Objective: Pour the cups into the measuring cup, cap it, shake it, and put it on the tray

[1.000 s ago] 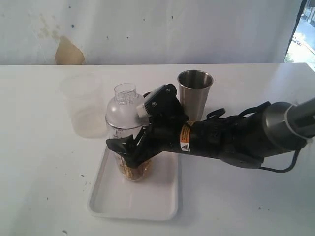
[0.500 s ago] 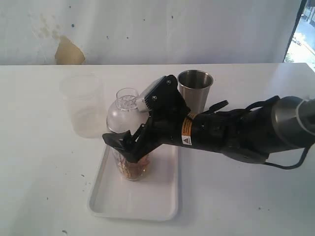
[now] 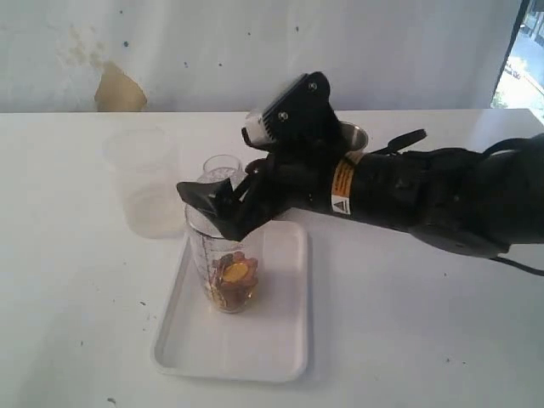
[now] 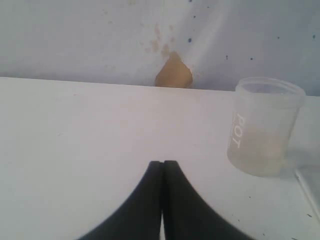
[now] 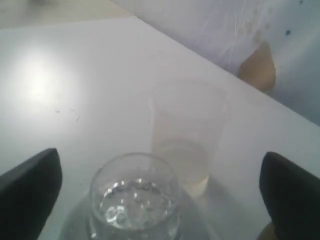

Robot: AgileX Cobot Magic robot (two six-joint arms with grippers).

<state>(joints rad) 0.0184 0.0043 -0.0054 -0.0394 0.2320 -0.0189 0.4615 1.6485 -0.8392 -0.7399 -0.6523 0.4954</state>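
Exterior view: measuring cup (image 3: pixel 212 255) upright on the tray (image 3: pixel 272 340), toward the tray's 10 o'clock corner. Clear dome lid (image 3: pixel 221 164) on top, brownish fill (image 3: pixel 231 276) at the bottom.

Right gripper (image 3: pixel 223 202) at lid height, arm coming in from 3 o'clock. Jaws wide apart, the lid's neck between them but not gripped. Right wrist view confirms it: a finger at each side of the lid's neck, both well clear of it.

Surface is a white table (image 3: pixel 85 323), a few dark specks. White wall (image 3: pixel 255 51) behind it, stained, with a brown patch (image 3: pixel 119 89) at 11 o'clock from the cup. Sliver of window (image 3: pixel 527 51) at the far 2 o'clock corner.

Versus one second ago: gripper was down around the cup's mid-body and is now raised to the lid and spread wider. Cup hasn't moved on the tray. Arm has swung up too.

Steel tumbler (image 3: pixel 357 133) at 2 o'clock from the cup; the arm now covers most of it, only a bit of rim shows. Frosted cup (image 3: pixel 144 183) at 10 o'clock, off the tray, near it.

Left gripper (image 4: pixel 162 167), seen only in the left wrist view: fingers pressed together, empty, over bare table, well apart from the frosted cup.
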